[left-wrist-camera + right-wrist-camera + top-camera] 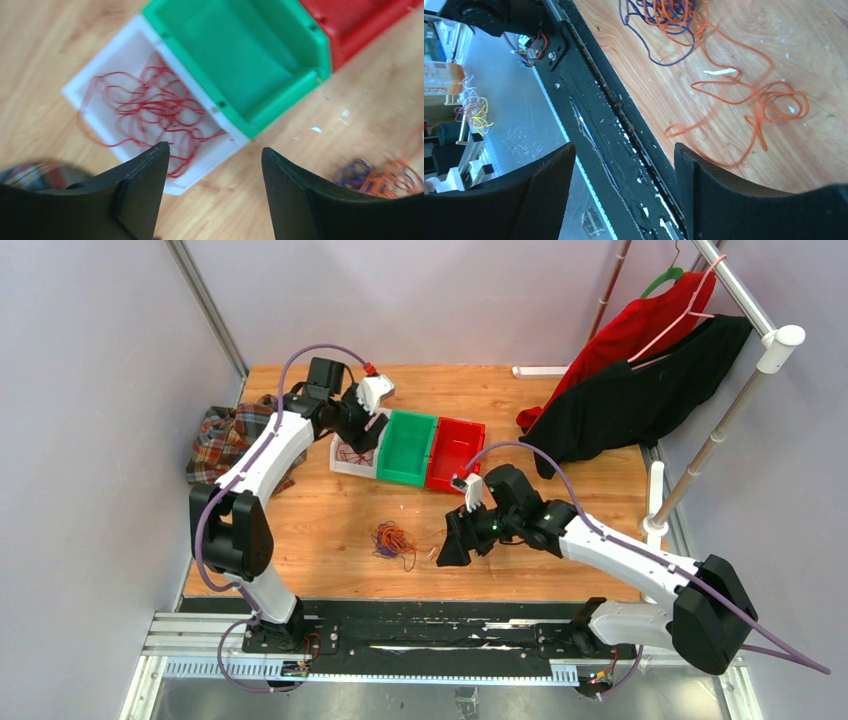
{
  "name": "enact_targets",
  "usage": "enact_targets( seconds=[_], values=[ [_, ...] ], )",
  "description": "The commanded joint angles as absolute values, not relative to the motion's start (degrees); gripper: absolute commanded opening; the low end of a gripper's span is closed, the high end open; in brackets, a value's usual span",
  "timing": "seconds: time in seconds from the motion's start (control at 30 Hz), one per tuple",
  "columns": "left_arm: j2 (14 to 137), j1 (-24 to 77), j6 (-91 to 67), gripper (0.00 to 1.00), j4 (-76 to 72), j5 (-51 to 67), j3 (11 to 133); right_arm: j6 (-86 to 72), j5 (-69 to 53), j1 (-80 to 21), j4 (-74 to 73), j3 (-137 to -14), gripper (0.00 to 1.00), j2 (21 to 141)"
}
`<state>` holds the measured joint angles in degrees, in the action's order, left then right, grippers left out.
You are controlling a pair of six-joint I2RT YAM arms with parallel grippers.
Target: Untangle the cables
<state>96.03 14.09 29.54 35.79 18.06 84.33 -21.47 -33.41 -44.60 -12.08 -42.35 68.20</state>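
The red cables (150,107) lie heaped in the white bin (107,55), just below and ahead of your left gripper (214,152). Its jaws stand apart with nothing between them. The green bin (240,60) touches the white one beyond that gripper's right finger, and the red bin (360,25) sits past it. The orange and purple cables (674,15) lie tangled on the desk (814,150) ahead of your right gripper (625,150). One orange strand trails close to its right finger. Its jaws are apart too and empty, above the desk's near edge.
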Motion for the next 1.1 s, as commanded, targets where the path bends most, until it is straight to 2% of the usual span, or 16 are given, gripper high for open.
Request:
enact_targets(
  seconds=[0.0, 0.27, 0.4, 0.5, 0.57, 0.67, 0.8, 0.87, 1.07],
  values=[
    [91.3, 14.7, 34.0, 0.73, 41.9, 31.6, 78.4, -21.9, -37.5, -42.4, -16.3, -45.8, 0.72, 69.7],
    [83.2, 20.0, 39.0, 0.76, 43.8, 33.0, 68.9, -21.5, -36.7, -39.0, -21.7, -47.9, 0.72, 71.2],
    [84.4, 20.3, 37.9, 0.74, 42.0, 28.4, 67.6, -22.7, -20.8, -36.1, -21.2, -54.2, 0.72, 72.4],
    [85.5, 19.8, 37.0, 0.69, 39.7, 22.9, 68.2, -21.4, -13.0, -33.7, -21.1, -60.1, 0.67, 80.1],
    [85.5, 19.3, 37.7, 0.67, 39.1, 22.1, 68.1, -19.1, -9.1, -33.3, -21.7, -64.0, 0.60, 86.1],
    [85.5, 19.0, 40.1, 0.66, 38.3, 18.9, 67.2, -17.4, -8.8, -31.8, -24.5, -69.4, 0.51, 94.3],
    [86.0, 17.8, 41.4, 0.63, 35.1, 16.1, 64.7, -19.4, -6.9, -29.2, -23.4, -70.6, 0.43, 101.1],
    [86.5, 16.9, 41.5, 0.63, 34.8, 16.8, 64.9, -21.3, -4.3, -28.2, -21.5, -70.2, 0.40, 102.8],
    [87.3, 16.7, 42.8, 0.63, 33.0, 17.4, 64.3, -22.5, 4.6, -27.8, -18.5, -70.8, 0.39, 103.4]
  ],
)
